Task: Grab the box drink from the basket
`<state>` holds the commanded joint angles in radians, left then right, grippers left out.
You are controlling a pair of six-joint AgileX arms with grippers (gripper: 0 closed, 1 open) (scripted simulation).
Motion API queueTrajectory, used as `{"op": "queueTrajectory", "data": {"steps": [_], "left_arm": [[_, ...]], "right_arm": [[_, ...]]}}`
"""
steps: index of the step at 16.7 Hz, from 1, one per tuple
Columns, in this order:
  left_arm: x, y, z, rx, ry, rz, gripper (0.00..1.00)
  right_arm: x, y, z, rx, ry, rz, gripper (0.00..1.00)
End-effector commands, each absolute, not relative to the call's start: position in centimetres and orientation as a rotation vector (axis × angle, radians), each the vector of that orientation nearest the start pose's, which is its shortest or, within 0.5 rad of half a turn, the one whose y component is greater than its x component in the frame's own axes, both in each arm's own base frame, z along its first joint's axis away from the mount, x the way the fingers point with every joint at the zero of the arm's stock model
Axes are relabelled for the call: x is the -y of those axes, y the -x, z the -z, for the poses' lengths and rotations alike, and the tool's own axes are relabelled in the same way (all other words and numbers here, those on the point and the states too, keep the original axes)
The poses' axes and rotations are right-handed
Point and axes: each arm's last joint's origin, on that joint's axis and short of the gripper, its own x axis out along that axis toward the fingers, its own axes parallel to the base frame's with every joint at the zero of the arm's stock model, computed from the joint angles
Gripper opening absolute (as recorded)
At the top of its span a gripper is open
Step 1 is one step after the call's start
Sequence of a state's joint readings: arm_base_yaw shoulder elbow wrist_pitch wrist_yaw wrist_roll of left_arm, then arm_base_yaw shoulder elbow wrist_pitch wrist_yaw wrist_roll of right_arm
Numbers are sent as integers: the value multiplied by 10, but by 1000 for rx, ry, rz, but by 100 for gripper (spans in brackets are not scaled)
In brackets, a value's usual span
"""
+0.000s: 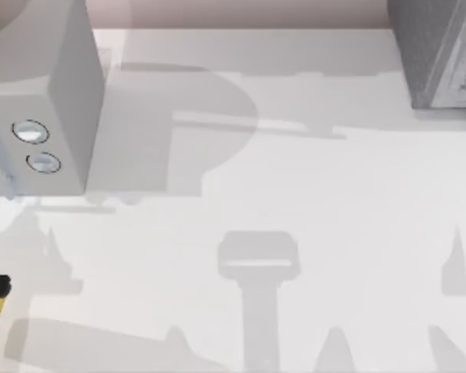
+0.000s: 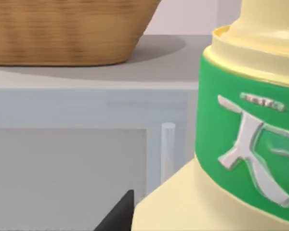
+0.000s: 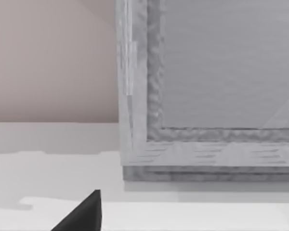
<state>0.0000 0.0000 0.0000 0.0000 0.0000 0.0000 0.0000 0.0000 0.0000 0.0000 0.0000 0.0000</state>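
The basket (image 2: 62, 31) sits upper left, the box drink hidden; probably light, crushable, gripped by its flat sides. Either pincer's state: cannot tell.

overhead down on table (image 1: 295, 194), wrists close

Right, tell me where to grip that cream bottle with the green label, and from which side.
Take the cream bottle by its green label band, coming in level from the side. That band looks straight-walled and even. The neck above it steps in and the base below flares wider, so both would probably hold less surely. The left pincer is close beside the bottle, so it is probably the one to use.
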Motion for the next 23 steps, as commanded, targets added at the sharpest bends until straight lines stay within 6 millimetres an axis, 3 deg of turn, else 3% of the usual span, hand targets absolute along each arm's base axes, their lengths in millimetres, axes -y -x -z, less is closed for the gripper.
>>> {"op": "queueTrajectory", "data": {"steps": [6,18,23], "left_arm": [[-5,-109,-161,-14,2,-32,0],[-62,-126,-184,19,-5,-255,0],[-68,-127,-185,18,-5,-275,0]], "right_arm": [[1,-106,-160,0,0,0,100],[1,-106,-160,0,0,0,100],[1,-106,-160,0,0,0,100]]}}
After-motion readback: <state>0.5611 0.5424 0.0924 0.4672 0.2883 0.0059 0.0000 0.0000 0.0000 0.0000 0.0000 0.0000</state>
